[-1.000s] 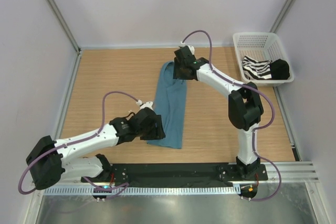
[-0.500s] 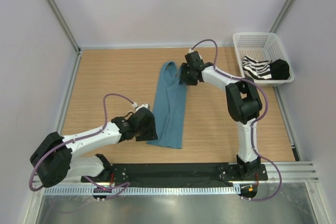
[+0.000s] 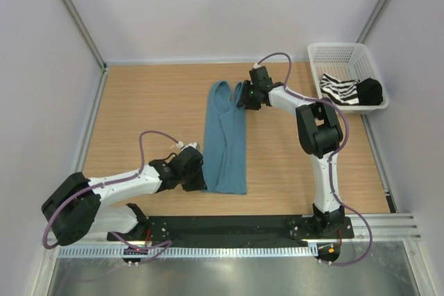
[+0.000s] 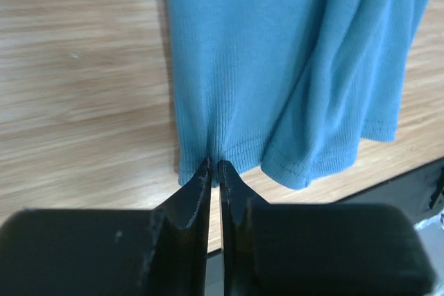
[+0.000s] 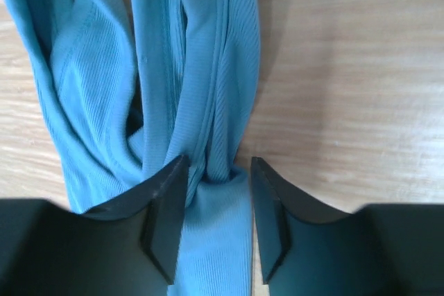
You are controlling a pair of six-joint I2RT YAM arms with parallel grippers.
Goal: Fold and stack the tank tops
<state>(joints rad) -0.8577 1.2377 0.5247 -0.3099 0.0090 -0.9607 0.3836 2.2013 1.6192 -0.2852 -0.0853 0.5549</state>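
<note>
Left fingers point(image 4: 196, 195) pinched shut on teal tank top point(image 4: 277, 67) hem point(image 4: 236, 152); right fingers point(image 5: 165, 206) half-open astride straps point(image 5: 215, 88). Clamp right on the hem's right corner before lifting that end.

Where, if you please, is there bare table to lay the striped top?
Bare wood: left of the teal tank top up to the wall; right of it, nearer than the basket. Crowded: its ends, at the left end effector and right end effector.

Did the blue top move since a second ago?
Yes. The teal-blue tank top shifted: its near end slid right, toward the side where the white basket sits, while its strap end stayed about where it was.
</note>
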